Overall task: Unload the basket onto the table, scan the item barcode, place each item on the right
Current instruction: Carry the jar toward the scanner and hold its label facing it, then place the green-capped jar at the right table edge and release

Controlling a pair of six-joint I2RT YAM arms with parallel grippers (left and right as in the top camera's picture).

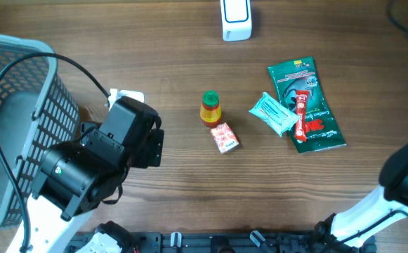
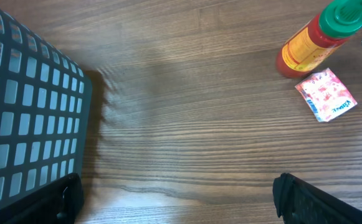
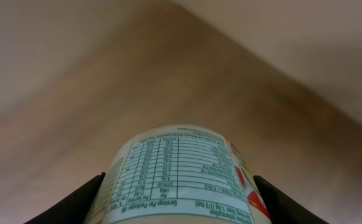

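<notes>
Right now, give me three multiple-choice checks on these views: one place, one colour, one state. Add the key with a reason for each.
1. Where is the red-and-white sachet relative to the sauce bottle?
A) on top of it
B) beside it, on the table
C) underneath it

2. What colour is the sauce bottle's cap?
A) green
B) white
C) black

3. What is the right gripper doing?
A) open and empty
B) closed on nothing
C) gripping a labelled container

Key:
1 B: the overhead view shows the sachet flat on the wood next to the bottle's base.
2 A: the cap is green in both the overhead and left wrist views.
3 C: the right wrist view shows the container between both fingers.
</notes>
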